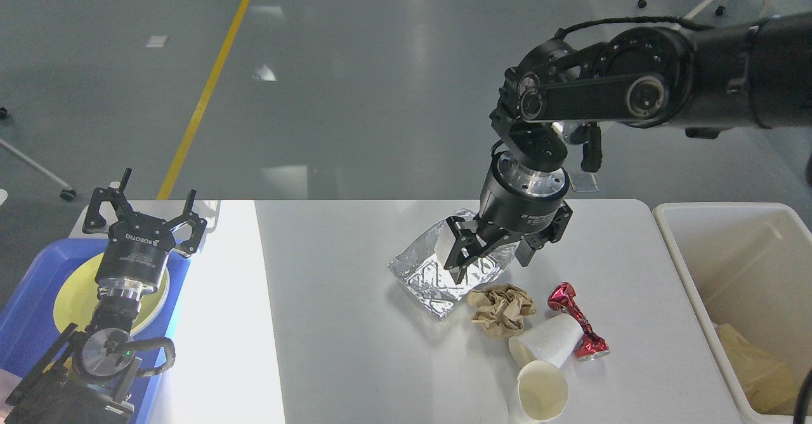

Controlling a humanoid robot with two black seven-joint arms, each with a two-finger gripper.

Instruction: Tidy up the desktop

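The white desktop carries a silver foil bag at its middle. In front of the bag lie a crumpled brown paper ball, a red foil wrapper and two tipped paper cups. My right gripper points down over the bag's far right part, fingers spread, nothing held. My left gripper is open and points level, away from me, at the far left, above the blue tray.
A blue tray holding a yellow plate sits at the left edge. A cream bin stands beside the desktop's right end, with a tan bag inside.
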